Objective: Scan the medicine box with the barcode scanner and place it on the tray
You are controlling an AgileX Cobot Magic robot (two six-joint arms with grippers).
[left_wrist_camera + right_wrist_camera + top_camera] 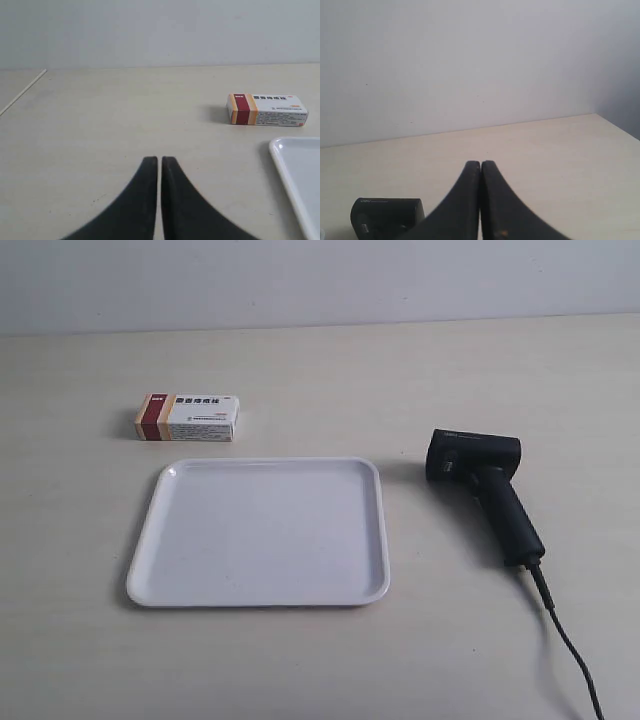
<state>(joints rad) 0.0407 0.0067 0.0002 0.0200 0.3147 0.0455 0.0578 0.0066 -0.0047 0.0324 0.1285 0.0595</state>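
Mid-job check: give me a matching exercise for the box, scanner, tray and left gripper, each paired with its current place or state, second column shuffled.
Things:
1. box
2. scanner
3. tray
4. left gripper

States:
A. lying on its side on the table, cable trailing off
B. shut, holding nothing
C. nothing on it
D. on the table just beyond the tray's far edge

Pairs: 1-D, 2-A, 3-C, 4-B
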